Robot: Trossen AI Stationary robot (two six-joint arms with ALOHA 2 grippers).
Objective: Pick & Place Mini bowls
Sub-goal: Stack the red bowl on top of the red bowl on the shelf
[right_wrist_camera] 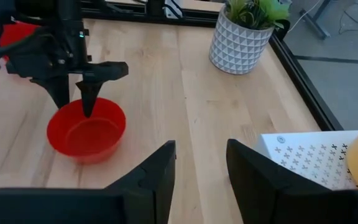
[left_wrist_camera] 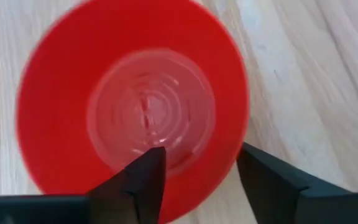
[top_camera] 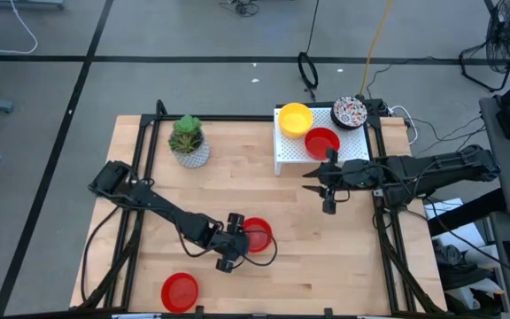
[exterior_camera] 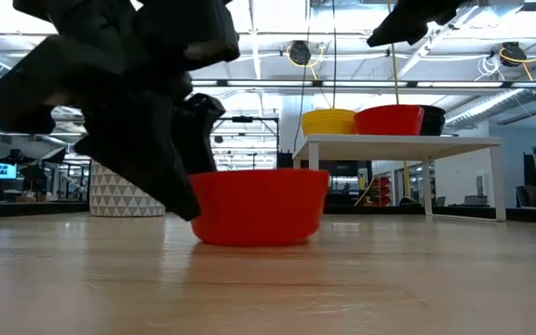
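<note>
A light wooden table [top_camera: 326,239] framed in black rails. At its far left stands a green plant [top_camera: 186,133] in a white pot [right_wrist_camera: 242,45] patterned with grey triangles. At the far right sits a small white stand [top_camera: 292,156] — a raised platform on legs. Grey floor [top_camera: 193,80] surrounds everything — a fan [top_camera: 506,42] stands far right.

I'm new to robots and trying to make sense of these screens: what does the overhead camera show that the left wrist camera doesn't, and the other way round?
Only the high view shows the second red bowl near the table's front edge, the white shelf carrying yellow, red and speckled bowls, the potted plant, and the right gripper beside the shelf.

Only the left wrist view shows the ringed inside bottom of the bowl, with one finger inside the rim and one outside.

Both show the red bowl at the left gripper.
</note>
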